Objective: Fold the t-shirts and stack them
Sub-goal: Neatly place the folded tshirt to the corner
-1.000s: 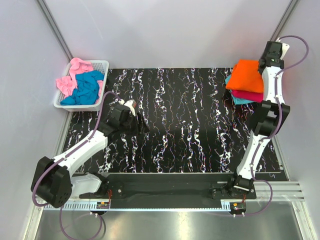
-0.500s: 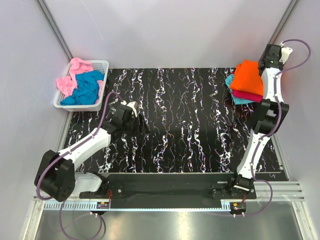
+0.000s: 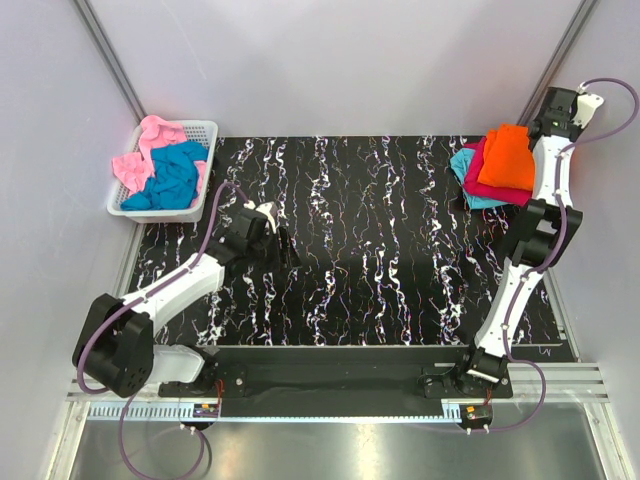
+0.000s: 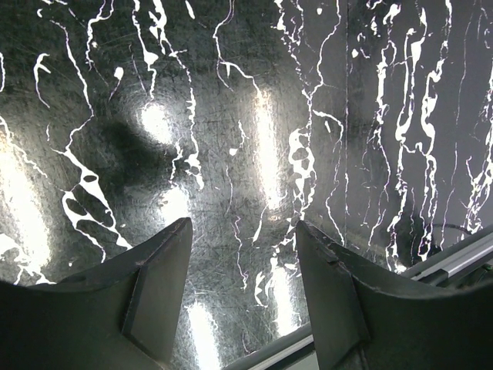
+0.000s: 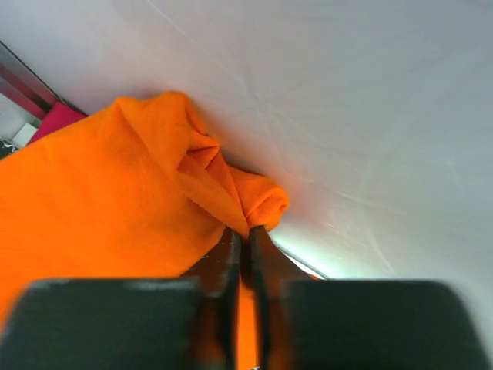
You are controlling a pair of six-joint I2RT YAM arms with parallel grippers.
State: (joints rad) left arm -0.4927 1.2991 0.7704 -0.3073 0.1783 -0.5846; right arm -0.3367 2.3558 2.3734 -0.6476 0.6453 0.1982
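Note:
A folded orange t-shirt [image 3: 505,155] lies on top of a crimson-pink one [image 3: 474,166] and a teal one [image 3: 463,160] at the table's far right corner. My right gripper [image 3: 528,135] is shut on the orange shirt's edge; the right wrist view shows the orange cloth [image 5: 115,200] pinched between the fingertips [image 5: 247,235], close to the white wall. A loose teal t-shirt [image 3: 176,175] and a light pink t-shirt [image 3: 140,158] lie in the white basket [image 3: 203,130]. My left gripper [image 3: 283,245] is open and empty just above the table [image 4: 246,139].
The black marbled table [image 3: 380,260] has a metal rail along its near edge [image 4: 454,258]. White walls [image 3: 340,60] close in behind and beside the stack. The basket stands on the table's far left corner.
My right gripper has pulled the orange shirt to the right, shifting it across the stack and baring more crimson and teal cloth. My left arm has barely moved.

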